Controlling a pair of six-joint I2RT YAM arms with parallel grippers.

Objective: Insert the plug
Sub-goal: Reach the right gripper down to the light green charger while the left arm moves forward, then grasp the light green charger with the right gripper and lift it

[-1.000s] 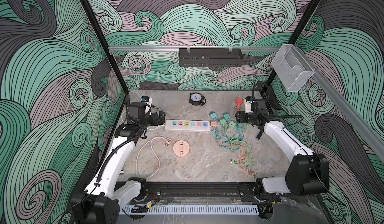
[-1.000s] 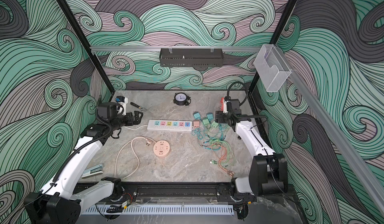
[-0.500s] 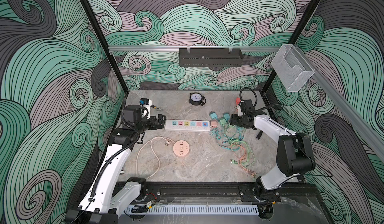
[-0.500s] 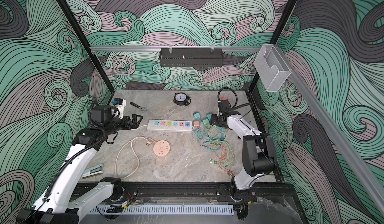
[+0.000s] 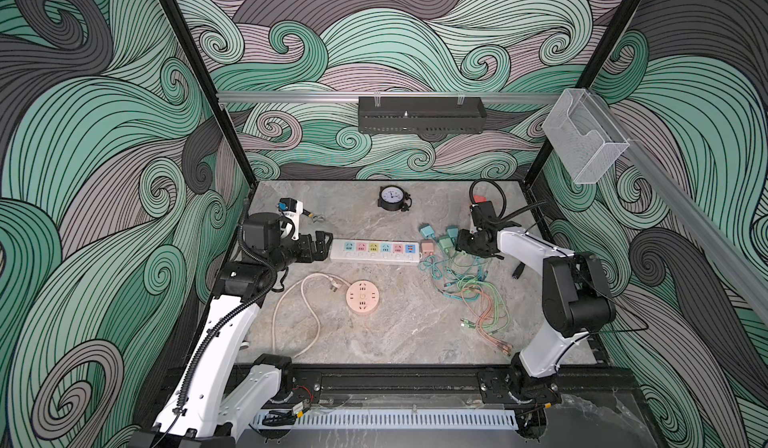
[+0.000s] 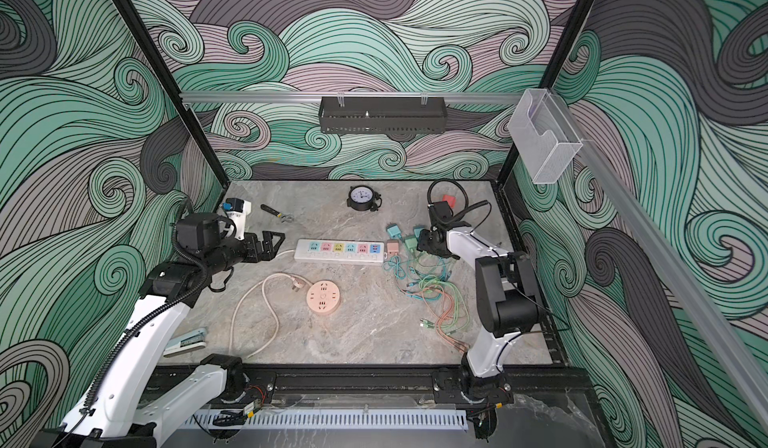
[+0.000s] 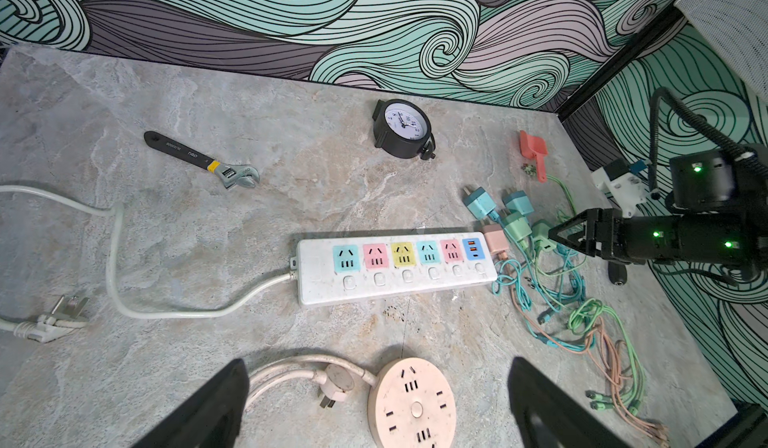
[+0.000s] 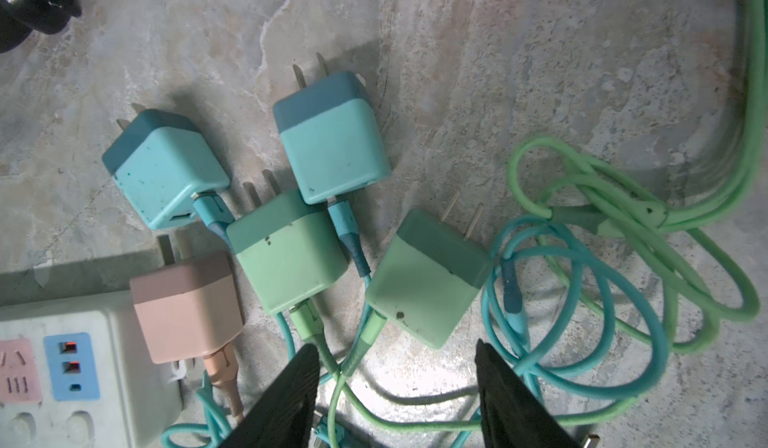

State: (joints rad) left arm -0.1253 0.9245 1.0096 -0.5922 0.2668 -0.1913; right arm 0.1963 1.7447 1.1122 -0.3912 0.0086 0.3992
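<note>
Poised right gripper (image 8: pixel 395 347), fingers parted and empty, over mint-green charger plug (image 8: pixel 424 284); held left gripper (image 5: pixel 325 245) spread wide beside power strip (image 5: pixel 374 251).

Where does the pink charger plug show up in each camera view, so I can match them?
In a top view: pink charger plug at the right end of the power strip.
In a top view: pink charger plug at that same end.
Left wrist: pink charger plug between strip and green chargers.
Right wrist: pink charger plug by the strip's corner.
Shared landmark: the strip's blue USB panel.
</note>
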